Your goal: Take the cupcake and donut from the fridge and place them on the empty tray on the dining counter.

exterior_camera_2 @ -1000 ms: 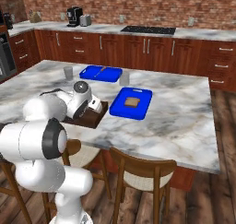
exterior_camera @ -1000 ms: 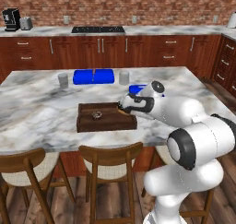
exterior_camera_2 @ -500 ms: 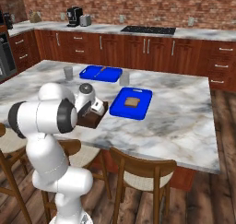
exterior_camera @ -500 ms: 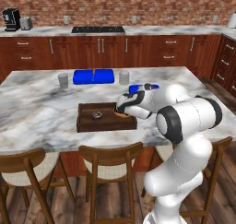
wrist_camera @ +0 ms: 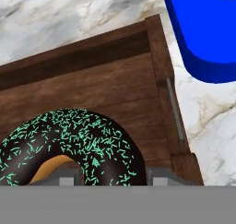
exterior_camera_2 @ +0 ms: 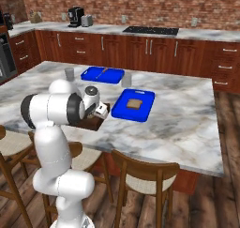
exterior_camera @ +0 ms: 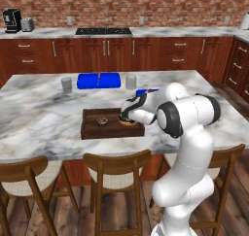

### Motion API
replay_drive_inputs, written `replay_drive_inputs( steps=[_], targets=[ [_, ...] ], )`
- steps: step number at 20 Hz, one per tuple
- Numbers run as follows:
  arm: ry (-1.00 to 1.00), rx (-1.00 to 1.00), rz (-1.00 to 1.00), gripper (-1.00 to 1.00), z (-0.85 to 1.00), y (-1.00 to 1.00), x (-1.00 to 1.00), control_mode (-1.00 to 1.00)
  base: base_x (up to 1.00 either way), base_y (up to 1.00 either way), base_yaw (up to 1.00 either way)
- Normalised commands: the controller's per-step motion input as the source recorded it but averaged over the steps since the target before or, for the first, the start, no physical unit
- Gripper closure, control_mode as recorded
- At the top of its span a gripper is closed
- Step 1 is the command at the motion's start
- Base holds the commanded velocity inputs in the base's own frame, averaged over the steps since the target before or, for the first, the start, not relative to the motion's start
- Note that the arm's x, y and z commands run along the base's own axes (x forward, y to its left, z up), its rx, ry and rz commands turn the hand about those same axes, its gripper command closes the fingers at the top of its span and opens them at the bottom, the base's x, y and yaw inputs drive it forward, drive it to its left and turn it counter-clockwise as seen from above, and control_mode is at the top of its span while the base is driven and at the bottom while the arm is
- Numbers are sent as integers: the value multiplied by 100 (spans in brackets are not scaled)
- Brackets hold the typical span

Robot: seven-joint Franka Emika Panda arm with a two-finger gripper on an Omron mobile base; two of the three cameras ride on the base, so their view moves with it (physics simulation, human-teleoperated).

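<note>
arm has swung in over the tray point(exterior_camera: 113, 126); jaws clamped on the donut point(wrist_camera: 69, 147), low above the wood. carrying follows.

You get even, bright rendered light, soft shadows under the stools point(exterior_camera: 114, 169); the hand view looks slightly coarse, perhaps.

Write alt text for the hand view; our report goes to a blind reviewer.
A chocolate-glazed donut with green sprinkles sits low in the picture, between the gripper's fingertips, over the floor of a dark wooden tray. Beyond the tray's rim lies the marble counter, with a bright blue board at the upper right.
</note>
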Motion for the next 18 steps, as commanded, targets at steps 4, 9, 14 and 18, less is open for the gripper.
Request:
replay_drive_inputs(
  steps=[4,9,14,18],
  targets=[
    [4,0,0,100,-20,19,38,-100,0,0,0],
    [5,0,0,100,-23,15,48,-100,0,0,0],
    [9,0,0,100,-42,7,36,-100,0,0,0],
    [7,0,0,-100,-29,7,0,-100,0,0,0]
  ],
)
